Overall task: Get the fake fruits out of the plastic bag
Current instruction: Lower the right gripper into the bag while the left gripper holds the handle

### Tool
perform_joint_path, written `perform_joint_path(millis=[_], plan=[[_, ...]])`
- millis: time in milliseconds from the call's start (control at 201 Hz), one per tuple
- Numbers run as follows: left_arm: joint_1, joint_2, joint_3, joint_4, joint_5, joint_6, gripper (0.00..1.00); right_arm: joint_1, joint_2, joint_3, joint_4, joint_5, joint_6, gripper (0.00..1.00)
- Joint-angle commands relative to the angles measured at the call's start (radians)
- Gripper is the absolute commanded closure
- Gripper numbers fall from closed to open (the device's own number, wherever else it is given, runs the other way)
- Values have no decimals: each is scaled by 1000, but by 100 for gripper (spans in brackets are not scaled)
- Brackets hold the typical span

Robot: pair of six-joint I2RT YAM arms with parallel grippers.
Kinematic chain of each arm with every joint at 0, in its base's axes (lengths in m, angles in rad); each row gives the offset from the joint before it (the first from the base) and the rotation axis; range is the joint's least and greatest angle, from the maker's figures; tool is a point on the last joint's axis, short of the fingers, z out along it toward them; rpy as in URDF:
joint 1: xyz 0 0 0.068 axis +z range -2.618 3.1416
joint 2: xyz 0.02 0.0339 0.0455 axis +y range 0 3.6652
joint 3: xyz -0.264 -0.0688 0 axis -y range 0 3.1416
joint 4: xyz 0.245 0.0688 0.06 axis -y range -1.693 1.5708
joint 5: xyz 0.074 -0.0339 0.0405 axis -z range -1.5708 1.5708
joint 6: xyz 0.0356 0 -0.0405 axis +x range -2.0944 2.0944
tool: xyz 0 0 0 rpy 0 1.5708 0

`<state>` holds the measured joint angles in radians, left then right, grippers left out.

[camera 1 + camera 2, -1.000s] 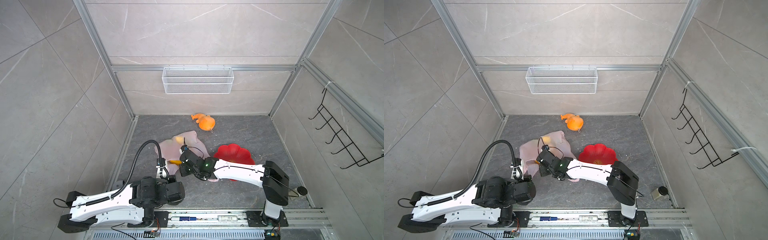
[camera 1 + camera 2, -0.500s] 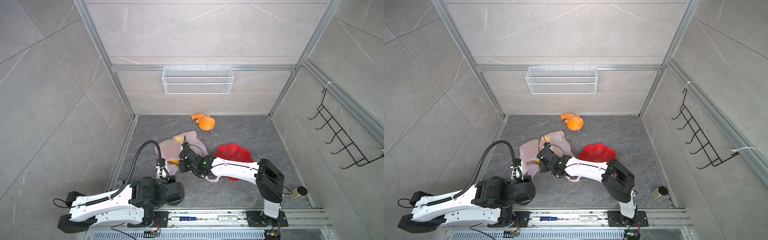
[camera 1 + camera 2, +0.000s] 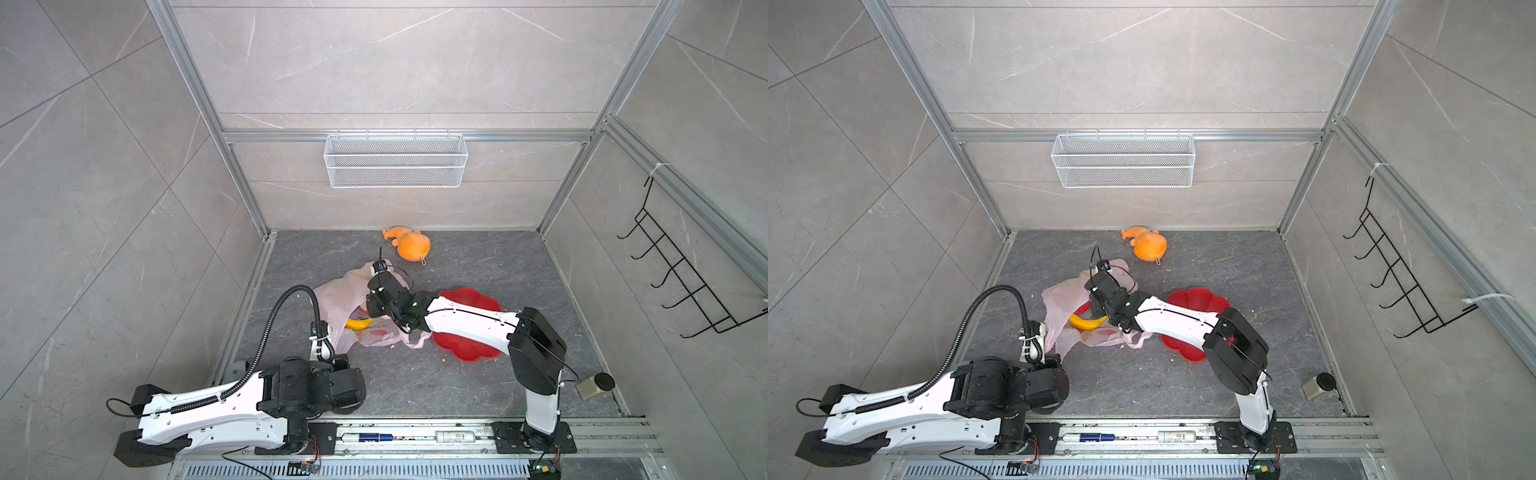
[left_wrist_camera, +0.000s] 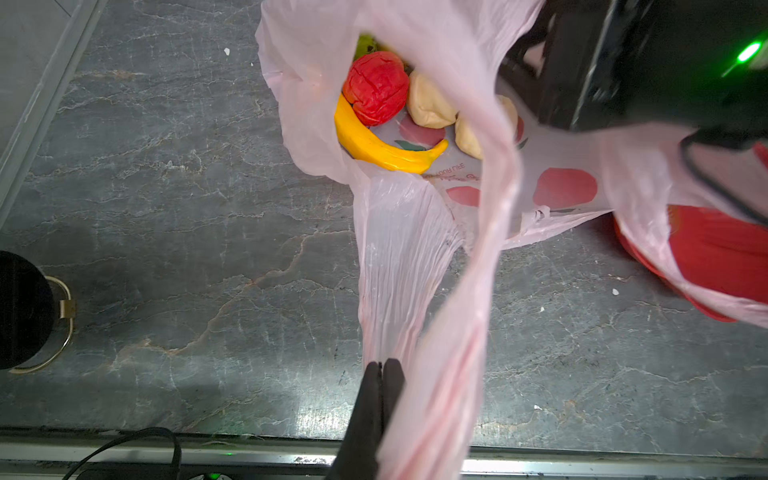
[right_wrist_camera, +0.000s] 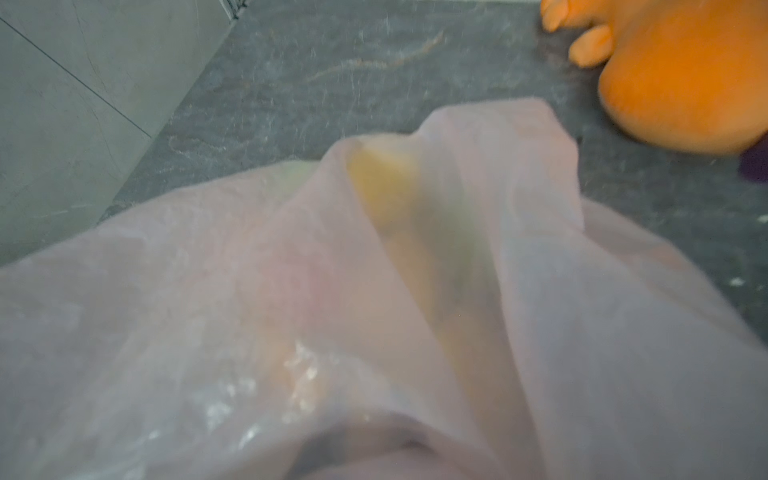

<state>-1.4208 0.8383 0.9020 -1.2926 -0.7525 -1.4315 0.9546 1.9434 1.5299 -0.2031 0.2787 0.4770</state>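
Observation:
The pale-pink plastic bag point(image 3: 336, 299) point(image 3: 1059, 299) lies on the grey floor with its mouth toward the front. My left gripper point(image 4: 382, 368) point(image 3: 323, 347) is shut on one stretched handle loop. Inside the bag point(image 4: 399, 249) lie the fake fruits: a yellow banana point(image 4: 374, 145) point(image 3: 359, 323), a bumpy red ball point(image 4: 376, 93), two beige lumps point(image 4: 428, 104), and a green one point(image 4: 365, 43) behind. My right gripper point(image 3: 376, 277) point(image 3: 1098, 276) reaches over the bag's far end. Its jaws are hidden under bag film point(image 5: 208, 291). A yellow fruit point(image 5: 382, 183) shows through the film.
An orange plush toy point(image 3: 409, 245) lies at the back. A red flower-shaped plate point(image 3: 469, 299) sits under my right forearm. A wire basket point(image 3: 395, 160) hangs on the back wall, a black hook rack point(image 3: 681, 282) on the right wall. A small jar point(image 3: 596, 384) stands front right.
My right gripper has slid toward the back over the bag, its elbow swinging left. The left arm has kept still, holding the handle.

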Motion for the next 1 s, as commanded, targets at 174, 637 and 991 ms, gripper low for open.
perform_joint_path(millis=[174,637,991], plan=[[-22,-10,-81,44,13,-69,100,-9,59,173,18,53,-201,72],[-85,14,-89,47,-18,-120,100,-71,93,266,18,72,-357,69],[-86,10,-3,6,-100,-120,100,-76,-50,181,-91,-101,-309,61]])
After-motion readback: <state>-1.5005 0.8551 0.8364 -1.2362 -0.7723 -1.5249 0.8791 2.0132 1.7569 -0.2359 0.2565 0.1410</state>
